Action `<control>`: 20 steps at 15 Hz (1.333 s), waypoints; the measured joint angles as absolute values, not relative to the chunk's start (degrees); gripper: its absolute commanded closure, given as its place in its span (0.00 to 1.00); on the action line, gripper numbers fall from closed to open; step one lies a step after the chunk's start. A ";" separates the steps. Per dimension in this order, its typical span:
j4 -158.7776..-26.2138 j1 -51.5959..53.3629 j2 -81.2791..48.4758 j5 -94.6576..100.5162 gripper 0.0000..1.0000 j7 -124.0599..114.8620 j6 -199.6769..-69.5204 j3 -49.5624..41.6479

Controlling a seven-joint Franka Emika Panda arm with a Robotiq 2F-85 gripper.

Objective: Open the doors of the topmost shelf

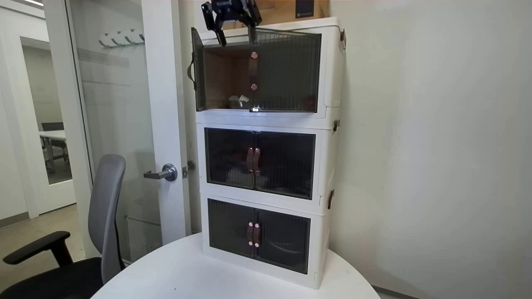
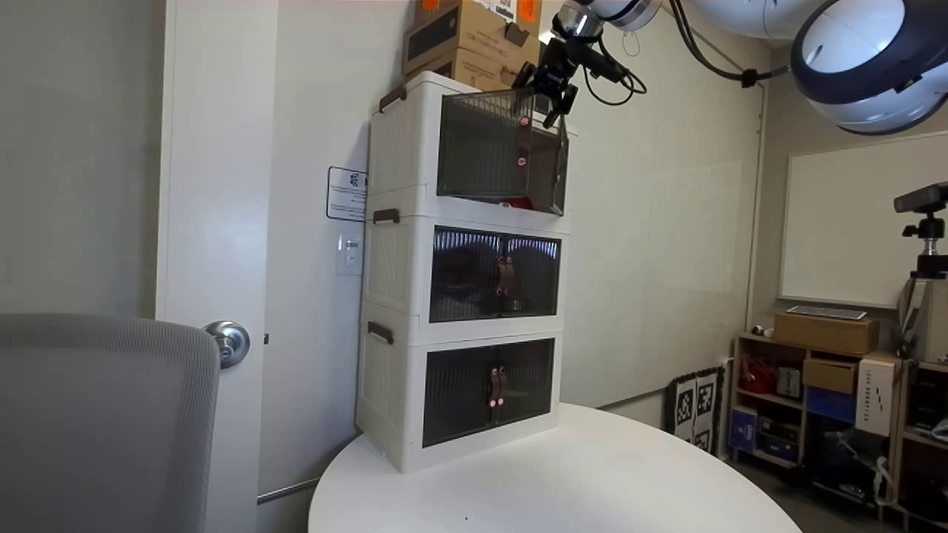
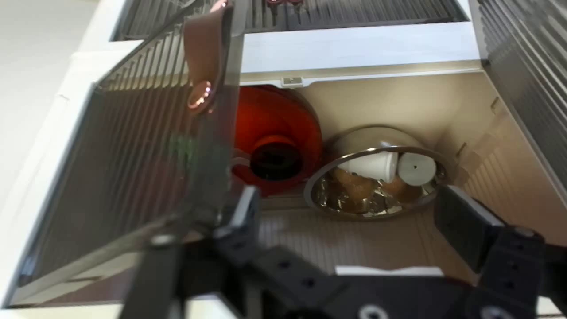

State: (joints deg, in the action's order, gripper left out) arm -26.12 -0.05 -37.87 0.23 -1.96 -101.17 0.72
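In an exterior view a round white table (image 1: 232, 278) is spreading at six o'clock, bearing a three-tier cabinet (image 1: 259, 199). The topmost shelf (image 1: 331, 70) is standing toward twelve. Its nine-o'clock door (image 1: 200, 74) is gaping wide; its three-o'clock door (image 1: 286, 74) is standing ajar. The gripper (image 1: 237, 42) is hanging at the shelf's upper edge, fingers (image 3: 465, 230) well apart; whether either is touching a door, I cannot tell. A chair (image 1: 106, 203) is sitting at eight, a glass-paned room door (image 1: 166, 137) standing at nine. In an exterior view cardboard boxes (image 2: 485, 37) are rising at twelve, above the cabinet, while shelving (image 2: 766, 399) is standing near four, below a whiteboard (image 2: 852, 229) at three.
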 measured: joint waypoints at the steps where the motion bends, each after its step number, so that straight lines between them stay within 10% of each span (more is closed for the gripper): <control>1: -26.12 -0.02 -37.76 1.37 0.00 -1.97 -100.24 -0.08; 20: -25.63 -2.45 -35.40 10.94 0.00 -0.92 -93.77 -7.76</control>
